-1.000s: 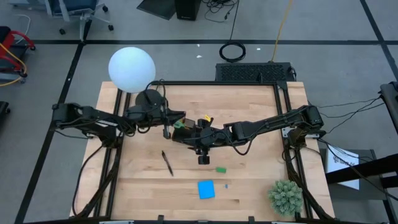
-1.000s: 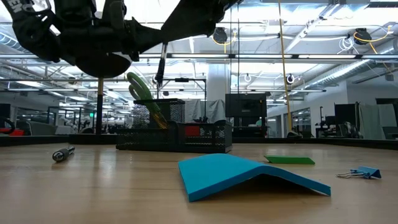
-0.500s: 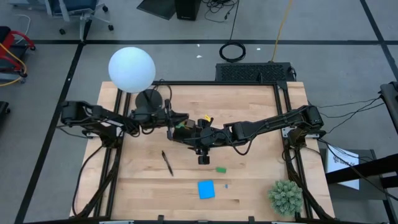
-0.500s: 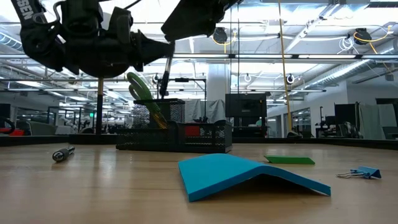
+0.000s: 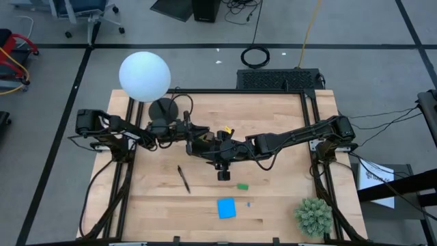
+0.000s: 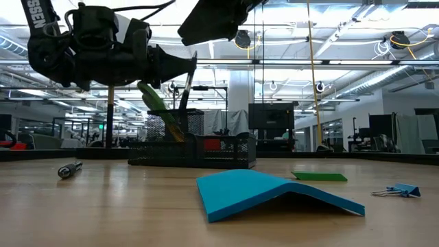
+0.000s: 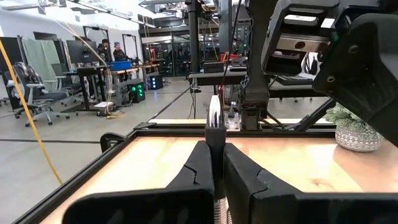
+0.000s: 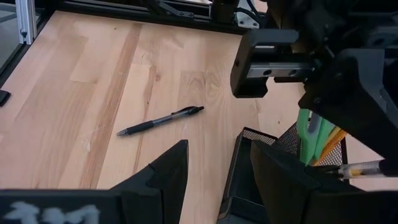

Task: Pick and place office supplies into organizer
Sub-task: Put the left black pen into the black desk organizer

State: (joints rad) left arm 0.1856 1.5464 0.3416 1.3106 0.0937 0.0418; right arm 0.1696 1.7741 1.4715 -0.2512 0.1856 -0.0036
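The black mesh organizer (image 6: 199,147) stands mid-table, with the green-handled scissors (image 6: 154,103) leaning in its tall compartment. My left gripper (image 6: 191,67) reaches in level from the table's left, shut on a dark pen (image 6: 187,86) that hangs over that compartment. My right gripper (image 8: 217,171) hovers open above the organizer's rim (image 8: 235,177), slanting down from the right. A second pen (image 5: 183,179), a green eraser (image 5: 242,186) and a blue sticky-note pad (image 5: 226,208) lie on the table nearer the front. My left gripper pinches the pen's shaft (image 7: 215,134) between its two fingers (image 7: 199,168), below the writing tip. The fingers come level from the table's left and lie across the pen. The pen stands nearly upright, lifted, its lower end (image 6: 184,108) at the tall compartment's top.
A white globe lamp (image 5: 144,76) and its round base (image 5: 162,108) stand at the far left, and a potted plant (image 5: 313,216) at the near right corner. A small blue binder clip (image 6: 398,191) lies by the pad. Both arms crowd the space above the organizer.
My left gripper has come down and toward the organizer, staying shut on the pen. The pen has sunk with it, and its lower end now reaches the tall compartment's top.
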